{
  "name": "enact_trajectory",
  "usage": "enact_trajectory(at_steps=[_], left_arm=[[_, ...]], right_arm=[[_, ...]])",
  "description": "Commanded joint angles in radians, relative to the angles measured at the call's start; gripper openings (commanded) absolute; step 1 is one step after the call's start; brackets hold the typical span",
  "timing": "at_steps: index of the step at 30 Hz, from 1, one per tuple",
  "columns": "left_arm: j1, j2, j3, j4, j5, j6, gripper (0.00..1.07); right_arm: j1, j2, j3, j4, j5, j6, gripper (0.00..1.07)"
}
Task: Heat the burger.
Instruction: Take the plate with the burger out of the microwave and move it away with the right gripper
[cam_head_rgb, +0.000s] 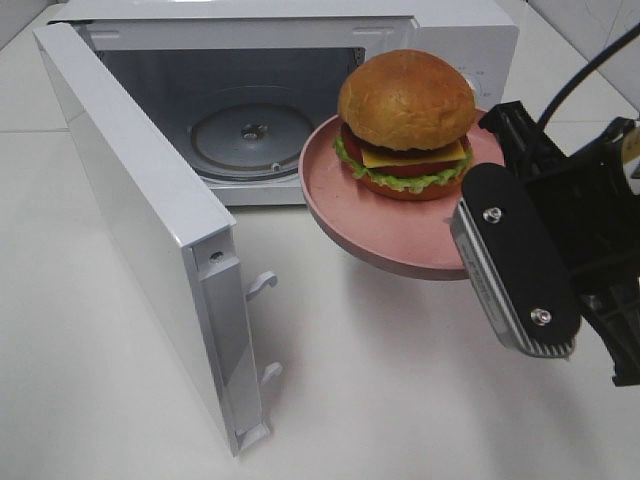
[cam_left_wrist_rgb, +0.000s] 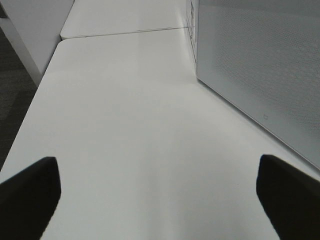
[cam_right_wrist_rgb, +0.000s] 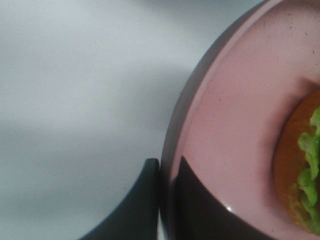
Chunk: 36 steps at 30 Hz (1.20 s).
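Currently left gripper (cam_left_wrist_rgb: 160, 197) is hovering over the white bench (cam_left_wrist_rgb: 140, 150), jaws spread wide, gripping nothing. Microwave (cam_head_rgb: 250, 100) is sitting far left, door (cam_head_rgb: 150, 240) swung open. Burger (cam_head_rgb: 405, 125) is riding on the pink plate (cam_head_rgb: 400, 245), held off the bench just right of the cavity. Right gripper (cam_right_wrist_rgb: 167, 200) is clamping the plate's rim.

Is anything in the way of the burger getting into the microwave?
Nothing visible. The microwave door is swung wide open and its glass turntable is bare. The burger rides on the pink plate, held at the rim by the right pincer, just in front of the opening.
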Motion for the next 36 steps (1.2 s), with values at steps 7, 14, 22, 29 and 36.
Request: enact_trajectory(at_steps=[7, 14, 22, 29, 36], left_arm=[[0.001, -0.019, 0.003, 0.002, -0.004, -0.006, 1.01], [0.001, -0.019, 0.003, 0.002, -0.004, -0.006, 1.01], [0.001, -0.019, 0.003, 0.002, -0.004, -0.006, 1.01], [0.001, -0.019, 0.003, 0.002, -0.004, -0.006, 1.01], [0.001, -0.019, 0.003, 0.002, -0.004, -0.006, 1.01]], right_arm=[[-0.003, -0.149, 0.063, -0.08, 0.009, 0.106, 0.01], [-0.006, -0.277, 0.126, -0.145, 0.062, 0.234, 0.01], [-0.031, -0.325, 0.159, -0.235, 0.115, 0.416, 0.01], [-0.142, -0.325, 0.159, -0.316, 0.111, 0.564, 0.02], [-0.213, -0.318, 0.159, -0.367, 0.12, 0.705, 0.02]])
